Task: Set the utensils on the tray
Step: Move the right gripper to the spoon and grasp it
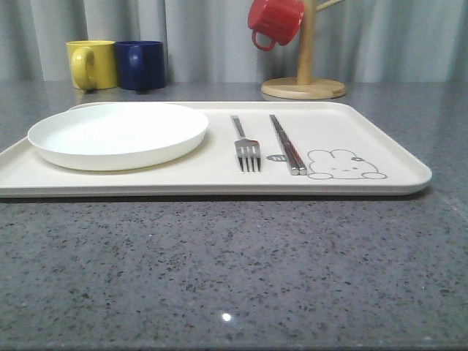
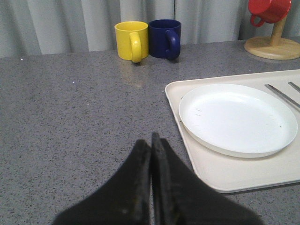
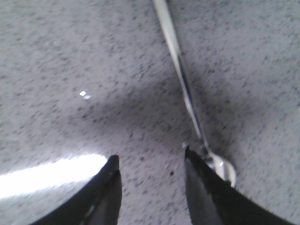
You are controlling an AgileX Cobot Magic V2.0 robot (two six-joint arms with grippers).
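Note:
The cream tray (image 1: 380, 139) lies across the grey table, with a silver fork (image 1: 246, 146) and a pair of chopsticks (image 1: 287, 145) on it beside a rabbit drawing (image 1: 342, 165). In the right wrist view a silver spoon (image 3: 185, 84) lies on the bare table. My right gripper (image 3: 150, 157) is open just above the table, with the spoon's bowl (image 3: 224, 168) right beside one fingertip (image 3: 187, 152), outside the gap. My left gripper (image 2: 151, 140) is shut on nothing, well above the table near the tray's corner (image 2: 174, 91).
A white plate (image 1: 117, 134) fills the tray's left half. A yellow mug (image 1: 91, 64) and a blue mug (image 1: 140, 64) stand at the back left. A wooden mug tree (image 1: 304, 77) with a red mug (image 1: 274, 20) stands behind the tray.

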